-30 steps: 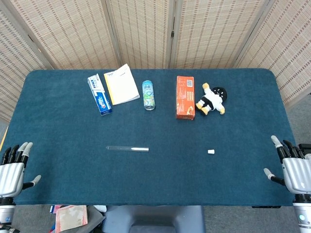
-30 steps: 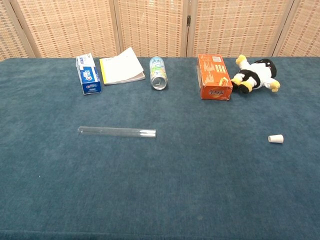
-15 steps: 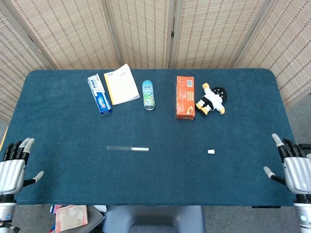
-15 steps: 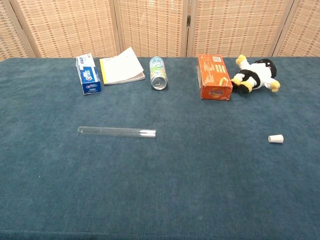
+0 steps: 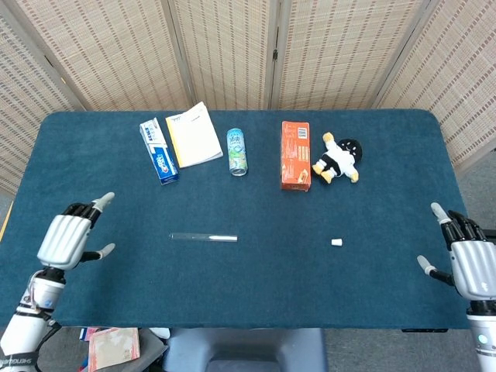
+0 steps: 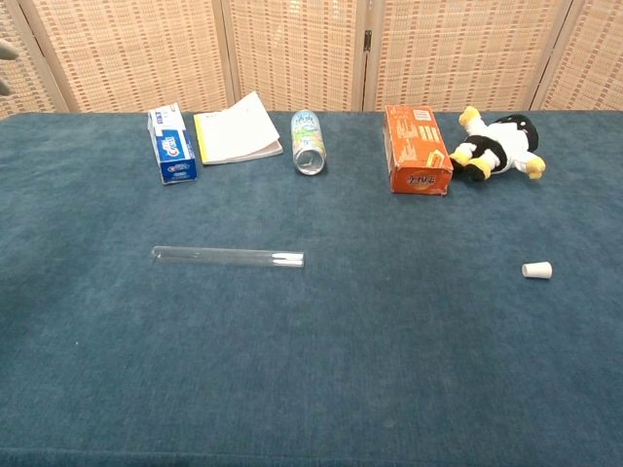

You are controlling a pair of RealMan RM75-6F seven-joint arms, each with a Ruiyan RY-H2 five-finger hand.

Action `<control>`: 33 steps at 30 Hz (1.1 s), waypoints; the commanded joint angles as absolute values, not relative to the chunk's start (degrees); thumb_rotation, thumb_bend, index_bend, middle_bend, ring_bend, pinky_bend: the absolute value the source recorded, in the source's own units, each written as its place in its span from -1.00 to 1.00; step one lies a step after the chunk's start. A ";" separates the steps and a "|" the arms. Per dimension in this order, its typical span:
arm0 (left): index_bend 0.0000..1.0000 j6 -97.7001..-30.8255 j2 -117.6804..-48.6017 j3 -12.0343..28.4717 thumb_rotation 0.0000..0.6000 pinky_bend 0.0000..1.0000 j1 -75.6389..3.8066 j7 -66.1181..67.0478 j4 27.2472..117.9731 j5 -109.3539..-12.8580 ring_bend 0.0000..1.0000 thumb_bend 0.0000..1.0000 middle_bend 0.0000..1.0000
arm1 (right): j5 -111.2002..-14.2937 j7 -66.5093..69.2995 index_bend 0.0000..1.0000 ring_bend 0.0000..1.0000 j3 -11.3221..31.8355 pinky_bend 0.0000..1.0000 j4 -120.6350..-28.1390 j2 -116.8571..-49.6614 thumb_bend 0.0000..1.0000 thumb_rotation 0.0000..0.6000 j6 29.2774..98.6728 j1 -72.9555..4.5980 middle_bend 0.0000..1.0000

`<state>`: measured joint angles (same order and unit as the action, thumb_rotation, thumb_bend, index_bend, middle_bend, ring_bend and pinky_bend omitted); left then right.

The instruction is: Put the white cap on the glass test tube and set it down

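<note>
The glass test tube (image 5: pixel 203 237) (image 6: pixel 228 257) lies flat on the blue table, left of centre, pointing left-right. The small white cap (image 5: pixel 336 242) (image 6: pixel 536 270) lies apart from it, well to the right. My left hand (image 5: pixel 68 239) hovers over the table's left side with fingers apart, holding nothing, a good way left of the tube. At the right edge of the table my right hand (image 5: pixel 469 266) is open and empty, well right of the cap. In the chest view only a blurred fingertip shows at the top left corner.
Along the far side stand a toothpaste box (image 5: pixel 159 150), a yellow notepad (image 5: pixel 194 135), a can on its side (image 5: pixel 237 151), an orange box (image 5: pixel 295 155) and a plush toy (image 5: pixel 339 159). A folding screen stands behind the table (image 5: pixel 256 287).
My left hand has risen from the front left corner and moved in over the table toward the tube. The right hand has edged up slightly. Tube and cap have not moved.
</note>
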<state>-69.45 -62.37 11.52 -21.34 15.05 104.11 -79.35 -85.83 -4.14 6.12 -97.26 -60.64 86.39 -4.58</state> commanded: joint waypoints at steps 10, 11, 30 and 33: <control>-0.53 -55.36 -73.74 14.36 1.00 0.52 -36.82 25.09 99.50 -69.50 0.29 -0.71 0.16 | -85.53 -3.46 -0.90 -0.75 6.39 -0.66 -96.88 -60.16 -0.61 1.00 85.33 -5.48 -0.60; -0.53 -54.85 -74.74 14.22 1.00 0.56 -37.63 26.35 98.82 -68.52 0.32 -0.71 0.19 | -85.49 -3.35 -0.90 -0.75 6.34 -0.66 -96.84 -60.09 -0.61 1.00 85.31 -5.45 -0.60; -0.31 -51.40 -90.98 11.15 1.00 1.00 -48.81 40.34 85.38 -49.12 0.90 -0.71 0.84 | -84.39 -0.85 -0.90 -0.75 5.68 -0.66 -95.28 -59.77 -0.61 1.00 85.09 -4.76 -0.60; -0.28 -50.96 -91.92 10.94 1.00 1.00 -49.73 40.83 83.93 -46.78 0.97 -0.71 0.93 | -84.15 -0.53 -0.90 -0.74 5.64 -0.66 -95.02 -59.88 -0.61 1.00 85.09 -4.64 -0.60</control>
